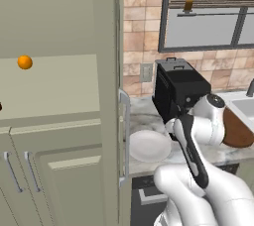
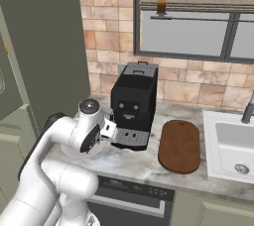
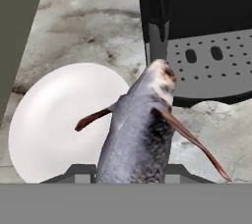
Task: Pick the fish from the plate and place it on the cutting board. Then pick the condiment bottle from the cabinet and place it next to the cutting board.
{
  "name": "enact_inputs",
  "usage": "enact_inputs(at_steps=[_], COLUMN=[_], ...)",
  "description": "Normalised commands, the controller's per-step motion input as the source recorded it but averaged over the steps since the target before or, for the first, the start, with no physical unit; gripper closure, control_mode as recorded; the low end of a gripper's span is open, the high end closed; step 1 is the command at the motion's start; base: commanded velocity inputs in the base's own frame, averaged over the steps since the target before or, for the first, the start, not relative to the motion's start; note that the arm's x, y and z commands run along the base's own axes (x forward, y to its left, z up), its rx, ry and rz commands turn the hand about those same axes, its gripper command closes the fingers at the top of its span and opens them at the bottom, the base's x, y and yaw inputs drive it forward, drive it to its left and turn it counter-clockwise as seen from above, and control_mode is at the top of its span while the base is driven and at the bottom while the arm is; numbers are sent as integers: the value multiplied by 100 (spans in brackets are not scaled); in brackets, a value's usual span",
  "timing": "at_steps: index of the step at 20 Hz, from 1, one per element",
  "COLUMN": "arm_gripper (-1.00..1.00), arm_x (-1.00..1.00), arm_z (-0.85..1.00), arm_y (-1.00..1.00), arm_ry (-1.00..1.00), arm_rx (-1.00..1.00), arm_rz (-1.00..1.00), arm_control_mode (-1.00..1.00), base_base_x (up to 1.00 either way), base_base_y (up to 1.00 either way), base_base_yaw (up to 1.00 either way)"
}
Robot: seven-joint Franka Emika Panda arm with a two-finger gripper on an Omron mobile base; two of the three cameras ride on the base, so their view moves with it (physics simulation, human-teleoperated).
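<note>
In the hand view my gripper [image 3: 129, 171] is shut on the grey fish [image 3: 140, 134], whose head points away from the camera and whose reddish fins stick out sideways. Below and to the left of the fish lies the bare white plate [image 3: 49, 120]. From the left base view the plate [image 1: 148, 145] sits on the counter between the open cabinet [image 1: 59, 96] door and my arm. The dark brown cutting board [image 2: 179, 145] lies right of the coffee machine, with the board's edge [image 1: 237, 130] showing behind my wrist. At the left edge of the cabinet shelf a dark sliver may be the condiment bottle [image 1: 0, 106].
A black coffee machine [image 2: 133, 103] stands on the marble counter close behind the hand, its drip tray [image 3: 206, 56] just beyond the fish. An orange ball [image 1: 25, 62] rests in the cabinet recess. A sink [image 2: 233, 150] lies right of the board. The cabinet door's handle [image 1: 124, 136] juts beside the plate.
</note>
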Motion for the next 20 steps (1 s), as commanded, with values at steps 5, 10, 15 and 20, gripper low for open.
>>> enact_inputs(at_steps=[5, 10, 15, 20], arm_gripper=[100, 100, 100, 100], arm_x=[-18, -3, 0, 0], arm_z=[39, 33, 24, 13], arm_y=[-48, -58, -60, -56], arm_ry=[-3, 0, 0, 0], arm_rx=[0, 0, 1, 1], arm_rz=[0, 0, 0, 0], arm_control_mode=[-100, -100, -100, -100], base_base_x=[0, 0, 0, 0], base_base_y=[0, 0, 0, 0], base_base_yaw=[0, 0, 0, 0])
